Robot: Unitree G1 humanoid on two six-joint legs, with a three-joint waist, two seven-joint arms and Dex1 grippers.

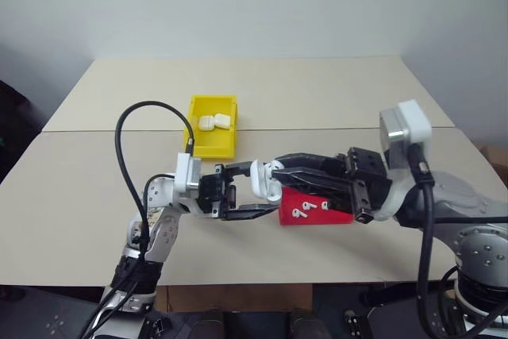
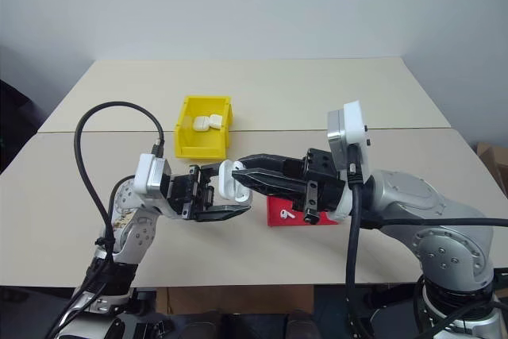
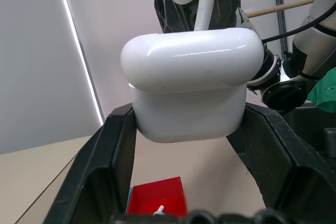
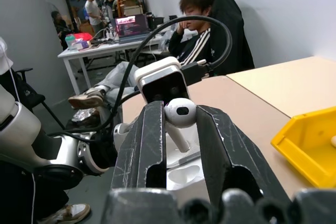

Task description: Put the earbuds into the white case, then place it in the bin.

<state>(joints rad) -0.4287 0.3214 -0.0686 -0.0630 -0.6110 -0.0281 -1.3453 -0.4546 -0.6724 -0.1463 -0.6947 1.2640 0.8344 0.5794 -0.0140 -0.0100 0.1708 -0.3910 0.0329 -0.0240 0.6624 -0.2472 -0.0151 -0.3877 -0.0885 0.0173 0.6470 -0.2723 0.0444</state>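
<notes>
Here I had the left jaws (image 1: 242, 192) clamped on the open case (image 1: 260, 179), pinching its body from both sides so the lid hung clear and the sockets faced the other arm. In the left wrist view the case (image 3: 191, 85) sat square between the two black fingers (image 3: 100, 171), which I judged firm enough to take a push from the far side.

The right jaws (image 1: 276, 171) met it head-on, closed on one earbud (image 4: 179, 113). They gripped the round head and left the stem pointing down at the case's sockets just beyond the tips; the stem looked close to its slot, though I could not tell whether it had entered. Holding it by the head kept the stem free to slide in.

Both arms worked in the air above the tabletop (image 1: 333, 93), so neither jaw had to fight the surface. Directly beneath the right jaws lay the red tray (image 1: 313, 210) with spare buds (image 1: 302, 213) in it. The bin (image 1: 212, 126) stood beyond the left jaws, well apart, with finished cases (image 1: 214, 122) inside.

I judged the task mid-way: seat this bud, shut the lid, then carry the case to the bin.
</notes>
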